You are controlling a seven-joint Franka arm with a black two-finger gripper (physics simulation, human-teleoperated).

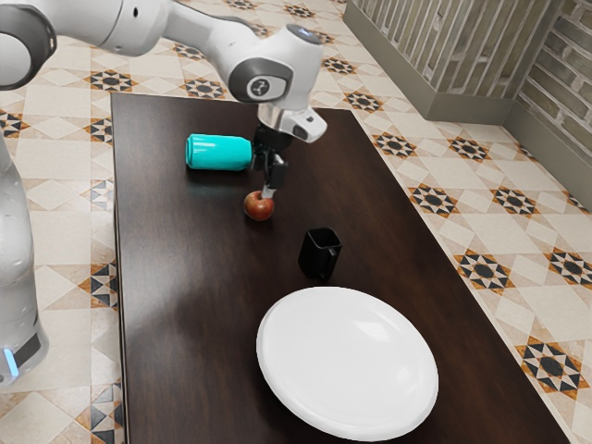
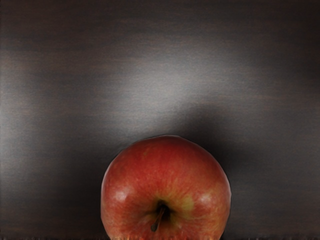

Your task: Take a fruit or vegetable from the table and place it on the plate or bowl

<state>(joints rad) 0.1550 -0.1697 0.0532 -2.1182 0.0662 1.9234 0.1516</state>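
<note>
Directly under the gripper (image 1: 269,188), the apple (image 1: 260,206) is seen resting on the desk (image 1: 176,305), well clear of every edge. Whether the gripper is spread cannot be told. Bare wood is left between the apple, the mug (image 1: 320,252) and the plate (image 1: 347,363).

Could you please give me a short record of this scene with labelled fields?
fruit: apple, upright on the table, stem up
end effector: right over the apple
plate: white, apple not yet on it
mug: black, between apple and plate
can: teal, lying on its side
</note>
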